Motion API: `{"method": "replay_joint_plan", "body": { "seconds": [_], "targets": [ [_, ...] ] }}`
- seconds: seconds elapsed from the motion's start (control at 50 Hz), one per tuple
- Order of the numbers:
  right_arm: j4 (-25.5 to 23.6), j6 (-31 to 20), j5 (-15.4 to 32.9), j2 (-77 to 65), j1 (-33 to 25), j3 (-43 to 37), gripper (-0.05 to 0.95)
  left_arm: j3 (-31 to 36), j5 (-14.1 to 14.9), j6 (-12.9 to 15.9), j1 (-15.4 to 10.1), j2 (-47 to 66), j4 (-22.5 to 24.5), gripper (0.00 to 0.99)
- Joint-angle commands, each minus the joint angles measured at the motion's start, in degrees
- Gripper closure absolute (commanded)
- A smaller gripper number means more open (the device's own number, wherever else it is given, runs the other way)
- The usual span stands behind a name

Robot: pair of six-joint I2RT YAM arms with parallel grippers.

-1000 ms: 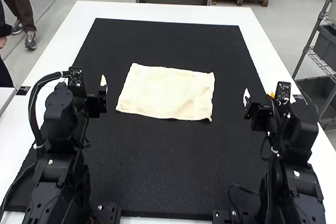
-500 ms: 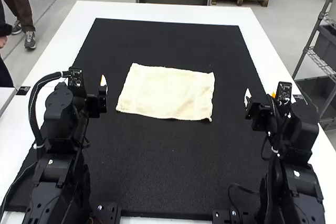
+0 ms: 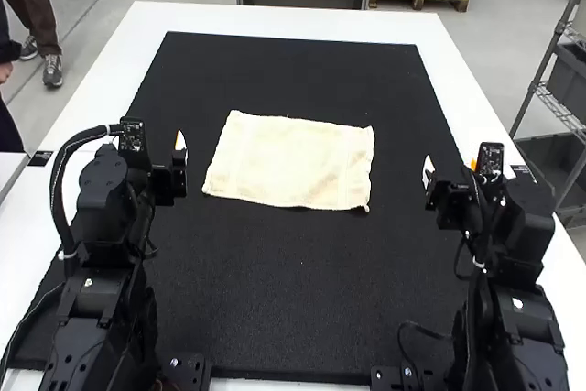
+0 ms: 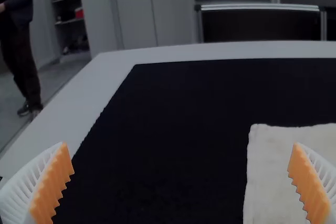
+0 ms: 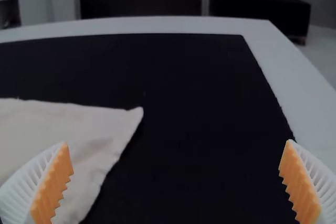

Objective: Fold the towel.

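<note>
High view: towel (image 3: 288, 160) on mat (image 3: 293, 290).

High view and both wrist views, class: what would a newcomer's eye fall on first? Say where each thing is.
Probably the cream towel, spread flat on the black mat, between the two arms in the high view. Next might come the arms' open hands, left and right, one to each side of the towel, with bright orange pads on their white ribbed fingers.
</note>
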Motion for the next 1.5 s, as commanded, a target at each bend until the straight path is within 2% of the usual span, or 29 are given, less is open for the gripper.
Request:
{"method": "replay_joint_plan", "body": {
  "seconds": [0.0, 0.26, 0.32, 0.38, 0.46, 0.48, 0.54, 0.58, 0.7, 0.88, 0.94, 1.02, 1.06, 1.16, 1.22, 1.3, 1.36, 1.38, 1.44, 1.48],
  "targets": [
    [-1.99, -0.70, -0.40, -0.60, 0.41, -0.45, -0.01, -0.21, -0.64, -0.01, -0.22, -0.75, 0.30, 0.036],
    [-1.72, -0.53, -0.40, -0.60, 0.32, -0.36, -0.01, -0.30, -0.73, -0.01, -0.22, -0.75, 0.65, 0.038],
    [-0.93, 0.18, -0.40, -0.60, 0.32, -0.36, -0.01, -0.21, -0.73, 2.37, -0.22, -0.75, 2.23, 0.038],
    [2.93, 0.53, 0.74, -0.60, 0.24, -0.27, -0.01, -0.21, -1.17, 4.83, -0.22, -0.75, 5.31, 0.038],
    [11.55, -0.17, 1.62, -0.60, 0.32, -0.27, 0.00, -0.12, -6.00, 7.11, -0.22, -0.75, 12.52, 0.039],
    [14.71, -0.79, 1.27, -0.60, 0.32, -0.27, 0.00, -0.12, -6.00, 7.38, -0.22, -0.75, 13.57, 0.041],
    [19.02, -3.87, 0.74, -0.60, 0.32, 0.08, 0.00, 0.14, -6.62, 9.05, -0.22, -0.75, 17.79, 0.064],
    [19.55, -5.71, 0.92, -0.69, 0.32, 0.69, 0.02, 0.50, -7.14, 10.01, -0.22, -0.75, 19.20, 0.074],
    [19.46, -5.62, 2.41, -0.60, 0.06, 2.63, 0.02, 2.34, -8.11, 10.63, -0.22, -0.58, 20.60, 0.077],
    [18.32, 1.23, 0.13, 2.65, -0.03, 10.63, 0.01, 10.43, -9.25, 10.63, -0.48, 6.10, 20.52, 0.080],
    [18.23, 4.75, -2.16, 7.22, -0.03, 14.23, 0.00, 14.47, -9.69, 10.28, -0.57, 10.93, 20.43, 0.077],
    [17.17, 8.35, -4.00, 15.84, -0.11, 19.94, 0.00, 20.89, -9.87, 8.25, -0.57, 19.02, 18.58, 0.061],
    [16.21, 9.76, -5.32, 21.81, -0.11, 23.81, 0.00, 24.75, -9.52, 6.41, -0.66, 24.29, 15.33, 0.049],
    [12.25, 10.90, -5.32, 33.77, -0.03, 30.05, 0.00, 29.59, -8.90, 1.66, -0.22, 34.49, 12.43, 0.038],
    [10.67, 10.72, -4.88, 41.41, 0.15, 31.81, 0.00, 30.20, -8.46, -0.80, 0.05, 39.94, 11.46, 0.039],
    [9.09, 8.53, -4.79, 47.92, 0.32, 32.77, 0.00, 29.76, -8.90, -1.41, 0.22, 44.60, 11.73, 0.039],
    [7.86, 7.82, -1.89, 52.05, 0.32, 33.21, 0.00, 28.97, -9.25, -1.68, 0.05, 47.15, 12.34, 0.041],
    [7.77, 7.38, -0.75, 53.01, 0.32, 33.21, 0.00, 28.71, -9.16, -2.73, 0.13, 48.11, 12.08, 0.044],
    [7.42, 6.15, 1.71, 55.74, 0.06, 32.95, 0.00, 27.65, -8.11, -5.54, 0.40, 50.22, 11.37, 0.115],
    [7.59, 5.71, 1.97, 56.35, -0.11, 32.51, 0.00, 26.69, -8.20, -5.72, 1.10, 51.63, 11.64, 0.133]
  ]
}}
